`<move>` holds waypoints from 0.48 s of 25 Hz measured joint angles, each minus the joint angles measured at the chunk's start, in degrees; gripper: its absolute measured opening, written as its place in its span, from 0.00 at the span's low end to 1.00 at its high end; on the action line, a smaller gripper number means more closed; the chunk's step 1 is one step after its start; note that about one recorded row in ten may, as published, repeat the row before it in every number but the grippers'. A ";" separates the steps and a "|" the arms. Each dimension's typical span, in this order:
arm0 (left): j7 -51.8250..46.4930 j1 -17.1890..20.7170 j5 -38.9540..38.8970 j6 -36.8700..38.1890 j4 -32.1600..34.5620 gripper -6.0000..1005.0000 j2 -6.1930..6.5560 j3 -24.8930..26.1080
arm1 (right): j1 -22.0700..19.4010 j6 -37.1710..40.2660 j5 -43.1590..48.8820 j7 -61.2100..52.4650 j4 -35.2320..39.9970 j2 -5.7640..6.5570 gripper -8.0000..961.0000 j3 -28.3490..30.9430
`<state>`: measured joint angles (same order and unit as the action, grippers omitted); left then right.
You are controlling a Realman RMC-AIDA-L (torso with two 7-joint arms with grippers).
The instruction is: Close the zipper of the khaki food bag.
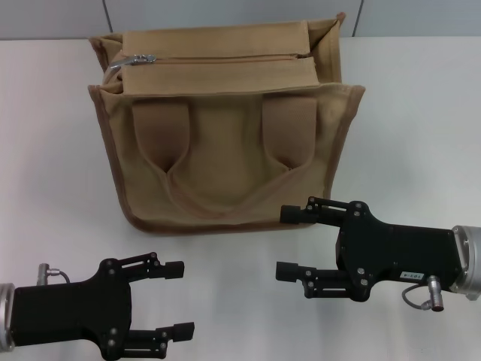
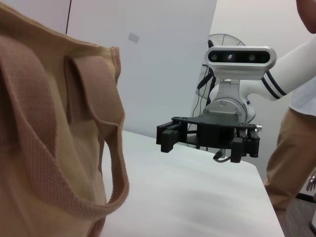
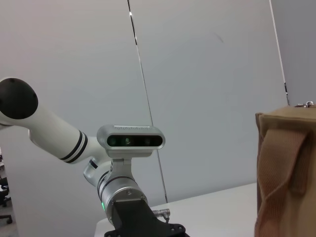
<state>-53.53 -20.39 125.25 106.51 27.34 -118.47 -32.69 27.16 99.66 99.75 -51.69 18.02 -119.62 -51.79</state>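
The khaki food bag (image 1: pixel 225 143) stands upright on the white table (image 1: pixel 52 150), its two strap patches and looped handle facing me. The zipper (image 1: pixel 225 58) runs along the top flap, and its silver pull tab (image 1: pixel 140 59) sits at the left end. My left gripper (image 1: pixel 180 298) is open and empty, low in front of the bag's left side and apart from it. My right gripper (image 1: pixel 286 242) is open and empty, just in front of the bag's lower right corner. The bag also shows in the left wrist view (image 2: pixel 49 148) and the right wrist view (image 3: pixel 286 177).
In the left wrist view my right gripper (image 2: pixel 203 143) hovers over the table, with a fan (image 2: pixel 222 42) and a person (image 2: pixel 291 148) beyond the table's edge. A grey wall stands behind the bag.
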 joint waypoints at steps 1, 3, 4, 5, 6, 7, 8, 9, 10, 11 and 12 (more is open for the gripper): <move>0.00 0.00 0.00 0.00 0.00 0.82 0.00 0.05 | 0.00 0.01 0.00 0.01 -0.04 0.00 0.79 0.04; 0.01 0.02 0.00 0.00 0.00 0.82 0.00 0.07 | 0.00 0.01 0.00 0.02 -0.08 0.00 0.79 0.05; 0.03 0.03 0.00 0.00 -0.01 0.81 0.00 0.09 | 0.00 0.01 0.00 0.02 -0.08 0.00 0.79 0.05; 0.06 0.06 0.00 0.00 0.00 0.81 0.00 0.11 | 0.00 0.01 0.00 0.02 -0.09 0.00 0.79 0.05; 0.08 0.06 0.00 0.00 0.00 0.81 0.00 0.13 | 0.00 0.01 0.00 0.03 -0.10 0.00 0.79 0.04; 0.11 0.07 -0.01 0.00 0.00 0.81 0.00 0.15 | 0.00 0.01 0.00 0.03 -0.10 0.00 0.79 0.04; 0.12 0.08 -0.06 0.00 0.00 0.80 0.00 0.17 | 0.00 0.01 0.00 0.04 -0.10 0.00 0.79 0.03; 0.12 0.08 -0.06 0.00 0.00 0.80 0.00 0.17 | 0.00 0.01 0.00 0.04 -0.10 0.00 0.79 0.03; 0.13 0.08 -0.09 0.00 -0.01 0.80 0.00 0.18 | 0.00 0.01 0.00 0.04 -0.10 0.00 0.79 0.04; 0.14 0.09 -0.15 0.01 -0.01 0.80 0.00 0.20 | 0.00 0.01 0.00 0.05 -0.10 0.00 0.79 0.06; 0.18 0.13 -0.23 0.00 0.00 0.79 0.00 0.24 | -0.02 0.01 0.00 0.07 -0.10 0.00 0.79 0.08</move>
<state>-53.35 -20.26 125.01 106.52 27.33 -118.48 -32.45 27.14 99.67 99.75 -51.62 17.92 -119.62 -51.70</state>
